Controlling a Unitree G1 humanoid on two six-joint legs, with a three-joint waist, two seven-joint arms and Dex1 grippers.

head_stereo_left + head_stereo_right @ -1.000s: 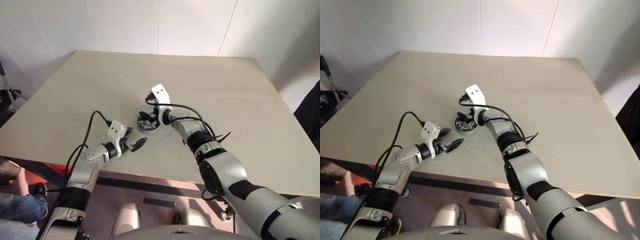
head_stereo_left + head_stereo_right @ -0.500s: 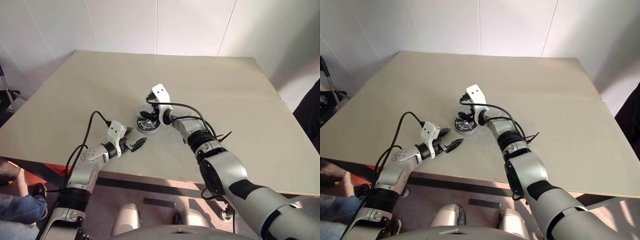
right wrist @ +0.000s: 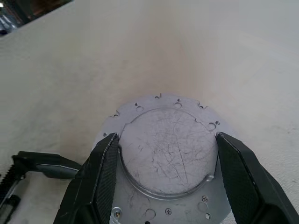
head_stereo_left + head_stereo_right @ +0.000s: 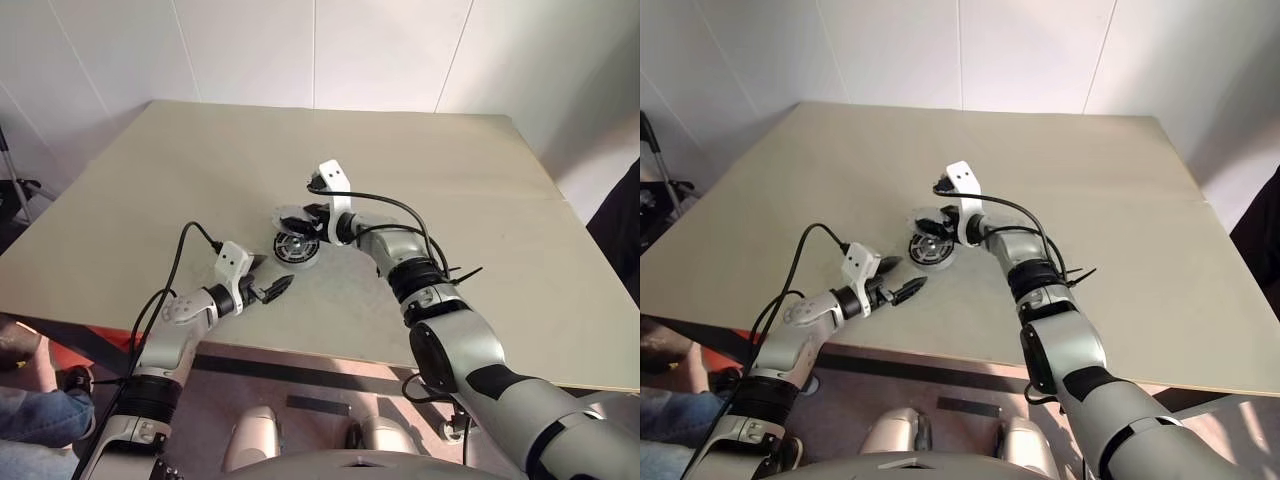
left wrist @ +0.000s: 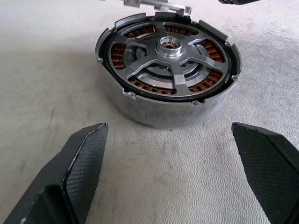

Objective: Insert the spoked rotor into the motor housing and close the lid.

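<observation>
Table (image 4: 420, 170): large, beige, matte top with a fine speckled texture; a seam line runs across its right part; front edge nearest the robot, far edge meets a white panelled wall. Motor housing (image 5: 163, 100) sits flat on the table near the middle, closer to the front edge; spoked rotor (image 5: 169, 60) seated inside it, black rim flush within the silver wall, copper windings visible between spokes. Housing upright, not tilted.
</observation>
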